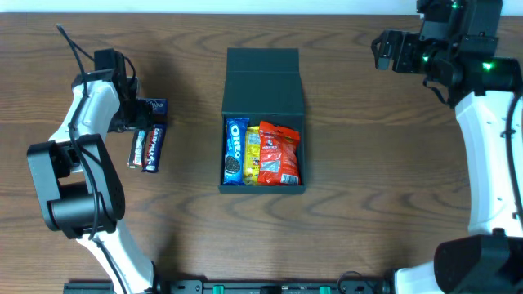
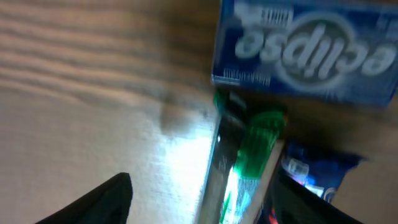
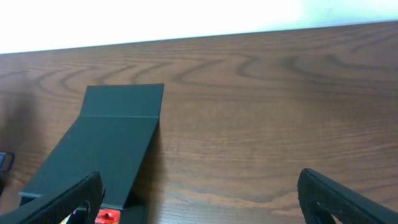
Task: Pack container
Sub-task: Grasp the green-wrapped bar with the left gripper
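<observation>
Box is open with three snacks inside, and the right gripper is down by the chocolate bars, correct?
No: the overhead view shows the left gripper by the chocolate bars; the right gripper is far off. The box is open, three snacks inside.

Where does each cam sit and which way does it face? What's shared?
Overhead: above the table, looking straight down; open container mid-frame; both arms, left hand, right hand show.
Left wrist: low over the tabletop, facing down at an Eclipse gum pack; own dark finger shows.
Right wrist: off to the side, facing across the table at the container's open lid and pale wall; own two fingers at bottom corners.
Shared: overhead and right wrist both show the container; overhead and left wrist the gum pack.
</observation>
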`<move>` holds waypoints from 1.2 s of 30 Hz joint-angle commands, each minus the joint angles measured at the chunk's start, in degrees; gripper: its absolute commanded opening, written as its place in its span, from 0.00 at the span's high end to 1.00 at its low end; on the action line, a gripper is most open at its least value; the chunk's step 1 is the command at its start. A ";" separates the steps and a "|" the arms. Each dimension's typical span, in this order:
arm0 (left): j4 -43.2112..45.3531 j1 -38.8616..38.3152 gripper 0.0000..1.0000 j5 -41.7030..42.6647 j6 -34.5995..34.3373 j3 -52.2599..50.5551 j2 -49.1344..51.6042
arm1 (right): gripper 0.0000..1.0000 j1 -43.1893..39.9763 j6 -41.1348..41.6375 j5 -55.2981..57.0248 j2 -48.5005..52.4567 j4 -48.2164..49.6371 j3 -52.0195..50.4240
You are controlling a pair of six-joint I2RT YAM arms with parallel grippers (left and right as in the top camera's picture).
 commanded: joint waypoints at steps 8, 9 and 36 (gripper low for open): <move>0.72 0.24 0.29 4.17 2.43 -0.09 1.57 | 0.01 -0.13 0.50 -0.42 -1.07 -0.31 -0.09; 0.79 0.24 0.30 4.15 2.47 -0.09 1.57 | 0.01 -0.13 0.50 -0.42 -1.07 -0.28 -0.09; 0.37 0.22 0.60 4.52 3.56 -0.09 5.33 | 0.01 -0.13 0.50 -0.22 -1.07 -0.07 -0.09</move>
